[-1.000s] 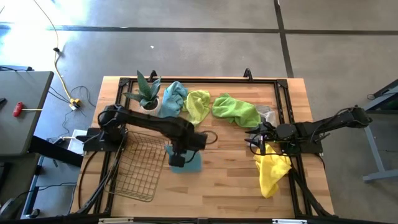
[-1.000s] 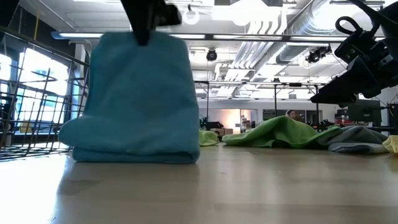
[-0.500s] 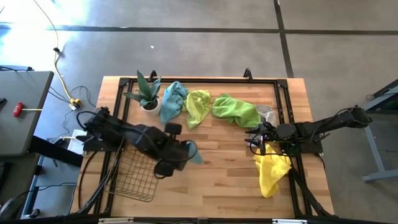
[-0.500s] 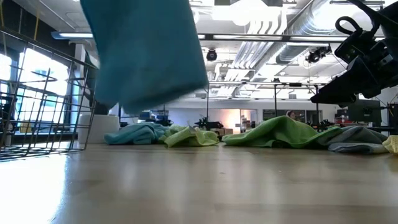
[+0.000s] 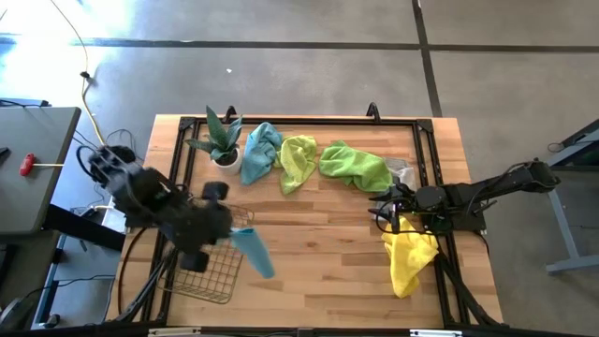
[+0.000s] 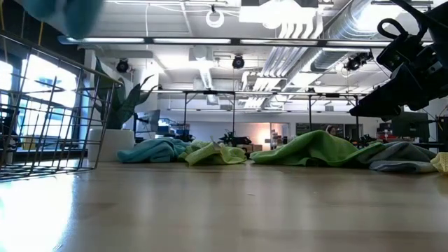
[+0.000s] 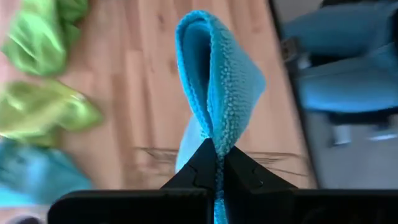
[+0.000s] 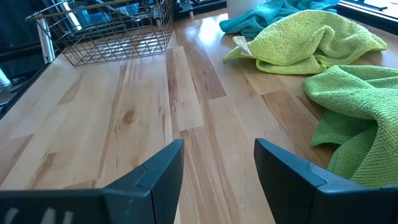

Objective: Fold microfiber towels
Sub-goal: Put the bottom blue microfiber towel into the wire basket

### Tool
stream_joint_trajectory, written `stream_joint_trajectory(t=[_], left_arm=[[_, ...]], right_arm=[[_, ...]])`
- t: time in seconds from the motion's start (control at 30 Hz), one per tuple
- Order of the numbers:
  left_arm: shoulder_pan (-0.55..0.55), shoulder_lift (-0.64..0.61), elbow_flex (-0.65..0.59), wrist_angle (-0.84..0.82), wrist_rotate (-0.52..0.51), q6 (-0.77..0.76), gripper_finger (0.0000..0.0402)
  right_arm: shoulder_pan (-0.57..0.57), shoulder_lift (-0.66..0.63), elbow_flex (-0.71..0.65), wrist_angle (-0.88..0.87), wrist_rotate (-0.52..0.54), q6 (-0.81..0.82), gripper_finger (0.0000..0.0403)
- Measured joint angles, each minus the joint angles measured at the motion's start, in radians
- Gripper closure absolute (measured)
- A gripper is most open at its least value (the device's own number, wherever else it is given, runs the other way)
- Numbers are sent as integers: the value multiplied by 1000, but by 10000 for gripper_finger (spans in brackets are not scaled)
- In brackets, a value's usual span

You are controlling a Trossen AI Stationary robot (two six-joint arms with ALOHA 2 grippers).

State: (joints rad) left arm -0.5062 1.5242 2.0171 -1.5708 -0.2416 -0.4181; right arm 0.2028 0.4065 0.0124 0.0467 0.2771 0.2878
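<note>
My left gripper (image 5: 229, 234) is raised over the right rim of the dark wire basket (image 5: 201, 271) and is shut on a folded teal towel (image 5: 255, 253), which hangs clear of the table. In the low view only the towel's lower end (image 6: 63, 14) shows, at the top left. My right gripper (image 8: 217, 162) waits open and holds nothing, low over the table's right side (image 5: 386, 217). A yellow towel (image 5: 409, 260) lies under that arm. Along the far side lie a teal towel (image 5: 259, 150), a lime one (image 5: 298, 159), a green one (image 5: 354, 167) and a grey one (image 5: 401, 171). My left gripper pinches the folded teal towel between its two fingers (image 7: 202, 169) at one edge of the folded stack (image 7: 216, 146), several layers together. The fingers slant down from the table's left. The towel is lifted clear, and a rounded fold (image 7: 205, 37) bulges beyond the fingertips.
A small potted plant (image 5: 220, 140) stands at the far left next to the teal towel. The wire basket fills the near left corner. Bare wood (image 5: 328, 253) lies between the basket and the yellow towel.
My left gripper has stayed shut and lifted the folded teal towel off the table. It has risen and swung toward the table's left edge, from mid-table to above the basket's right rim. The towel stood on the table before; now it hangs clear of it.
</note>
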Motion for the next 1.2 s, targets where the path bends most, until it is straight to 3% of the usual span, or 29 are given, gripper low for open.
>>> stream_joint_trajectory(t=[0.3,0.57,0.8,0.93,1.2], left_arm=[[-75,-99,-157,0,243,-291,401],[-206,-126,-331,0,285,-464,400],[-302,-111,-382,1,389,-474,397],[-339,-113,-403,-1,385,-482,397],[-345,-113,-486,12,325,-326,397]], right_arm=[[0,0,0,0,0,0,215],[0,0,0,0,0,0,215],[0,0,0,0,0,0,215],[0,0,0,0,0,0,215],[0,0,0,0,0,0,215]])
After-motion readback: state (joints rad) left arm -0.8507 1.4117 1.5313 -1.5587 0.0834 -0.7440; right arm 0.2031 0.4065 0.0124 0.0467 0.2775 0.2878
